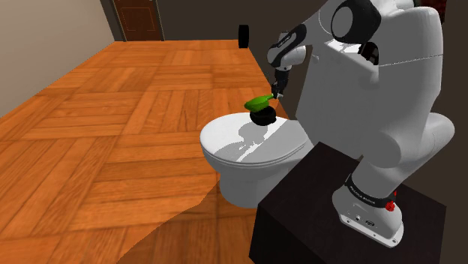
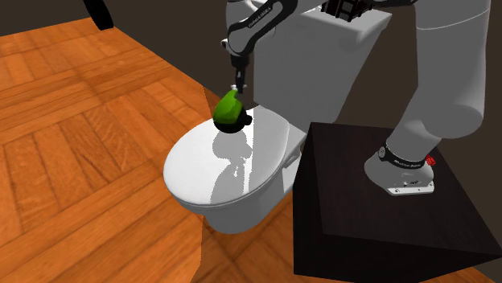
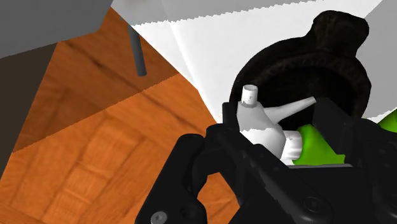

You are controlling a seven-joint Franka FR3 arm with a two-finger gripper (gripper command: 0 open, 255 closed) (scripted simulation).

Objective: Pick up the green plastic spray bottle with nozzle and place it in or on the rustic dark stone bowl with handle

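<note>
Green spray bottle (image 1: 259,101) over dark bowl (image 1: 264,118)

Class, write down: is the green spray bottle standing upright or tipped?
Tipped. The spray bottle lies slanted over the dark bowl, its white nozzle end raised toward the gripper.

Even, fairly bright light fills all three renders, and nothing is blurred or out of focus. Shadows fall toward the shoulder view's lower left. A soft grey shadow of the arm (image 1: 375,90) and the bowl (image 1: 264,117) lies on the toilet lid (image 1: 221,139), which elsewhere glares almost pure white. A broad, hard-edged shadow darkens the wooden floor (image 1: 112,112) near that view's bottom edge. The black stand (image 1: 300,217) and the bowl's inside swallow all detail. In the wrist view, white edges show jagged stair-steps.
</note>
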